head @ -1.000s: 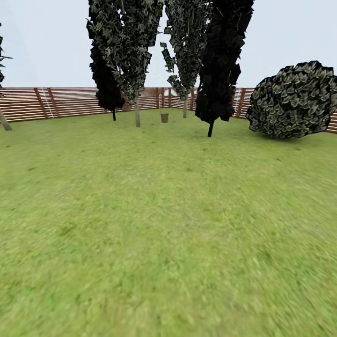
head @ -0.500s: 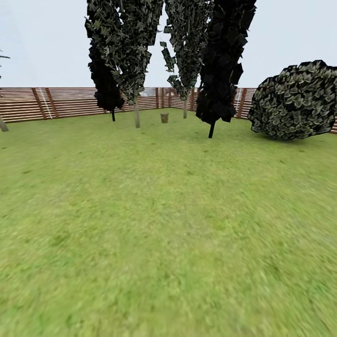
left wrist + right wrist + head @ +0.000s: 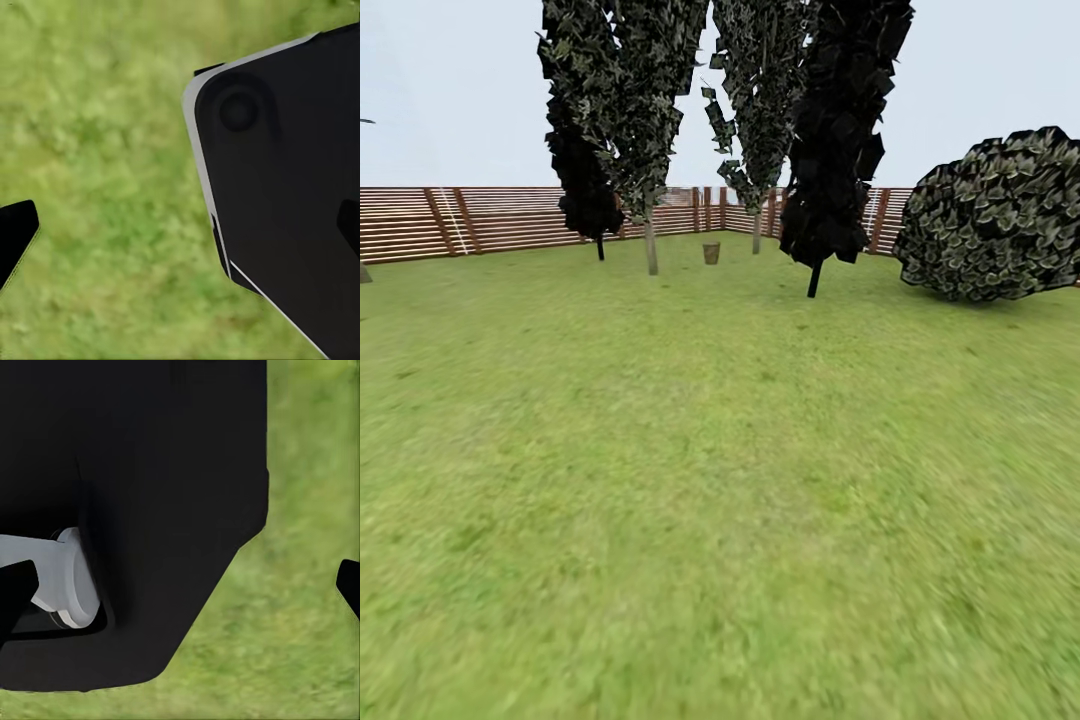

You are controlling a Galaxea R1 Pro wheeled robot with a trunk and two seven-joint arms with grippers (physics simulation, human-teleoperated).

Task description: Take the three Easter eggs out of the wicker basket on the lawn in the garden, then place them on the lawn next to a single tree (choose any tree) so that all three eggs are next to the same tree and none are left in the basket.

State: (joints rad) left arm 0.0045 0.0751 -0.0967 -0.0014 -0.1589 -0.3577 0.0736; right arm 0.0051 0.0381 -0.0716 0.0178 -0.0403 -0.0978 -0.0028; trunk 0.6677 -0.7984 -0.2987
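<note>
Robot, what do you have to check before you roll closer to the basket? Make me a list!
1. Basket in sight, far off on the lawn: ok.
2. Way ahead is open grass: ok.
3. Pale-trunked tree stands near the basket: ok.
4. Eggs inside the basket: cannot tell, too far and small.
5. Left tool fingertips apart, nothing between them: ok.
6. Right tool fingertips apart, nothing between them: ok.

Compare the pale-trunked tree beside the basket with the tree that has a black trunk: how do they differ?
The pale-trunked tree has a grey, upright trunk; the black-trunked tree has a thin, dark, leaning one. The first carries dark green, pale-speckled leaves; the second's leaves are almost black. The first stands left of the basket, the second to its right. Both are tall and narrow.
</note>
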